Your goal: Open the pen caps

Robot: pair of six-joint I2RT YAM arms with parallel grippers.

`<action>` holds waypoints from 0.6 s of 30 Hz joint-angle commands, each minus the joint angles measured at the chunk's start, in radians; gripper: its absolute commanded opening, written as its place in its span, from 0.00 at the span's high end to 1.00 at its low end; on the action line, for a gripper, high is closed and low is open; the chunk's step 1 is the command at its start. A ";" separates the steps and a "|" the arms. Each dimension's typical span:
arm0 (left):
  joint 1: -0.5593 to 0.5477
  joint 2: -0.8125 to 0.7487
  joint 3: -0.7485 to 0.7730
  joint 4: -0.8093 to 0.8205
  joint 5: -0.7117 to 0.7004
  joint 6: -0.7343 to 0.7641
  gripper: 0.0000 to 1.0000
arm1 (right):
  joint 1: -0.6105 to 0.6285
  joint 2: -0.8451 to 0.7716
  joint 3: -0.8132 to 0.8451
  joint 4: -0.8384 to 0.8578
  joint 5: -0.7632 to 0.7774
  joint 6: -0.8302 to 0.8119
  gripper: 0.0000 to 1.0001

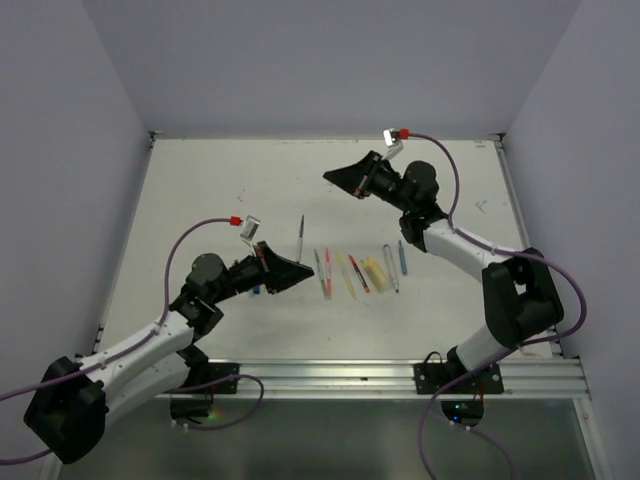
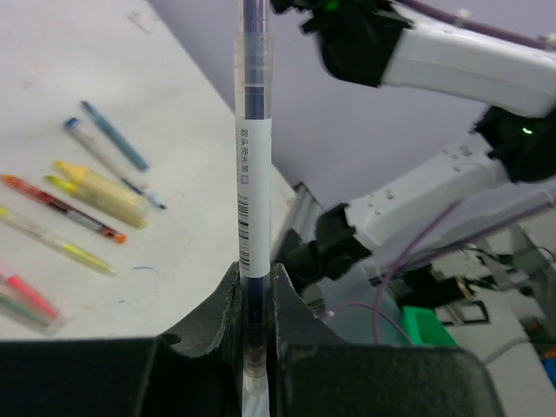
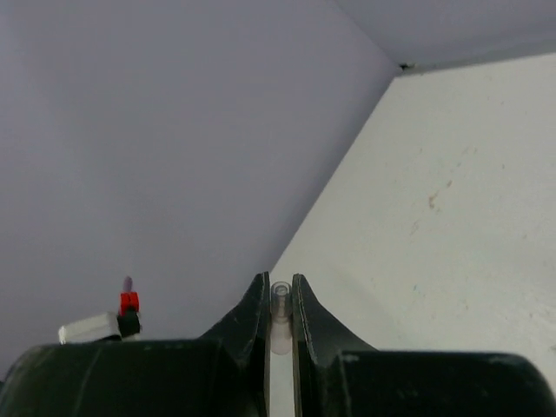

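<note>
My left gripper is shut on the lower end of a slim pen with dark ink and a white barcode label. It holds the pen off the table, pointing up across the fingers. My right gripper is raised over the far middle of the table, well apart from that pen. It is shut on a small clear pen cap, whose open end shows between the fingertips. Several other pens with blue, yellow, red and pink parts lie in a row on the table.
The white table has walls at the back and both sides. A metal rail runs along the near edge. The right arm hangs in front of the left wrist view, beyond the held pen.
</note>
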 commanded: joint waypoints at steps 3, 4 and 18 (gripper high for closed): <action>0.003 -0.099 0.236 -0.601 -0.405 0.200 1.00 | 0.069 -0.042 0.131 -0.549 0.087 -0.270 1.00; 0.007 -0.119 0.289 -0.650 -0.452 0.211 1.00 | 0.078 -0.045 0.134 -0.599 0.101 -0.294 1.00; 0.053 -0.161 0.402 -0.837 -0.622 0.226 1.00 | 0.342 0.043 0.171 -1.074 0.363 -0.420 1.00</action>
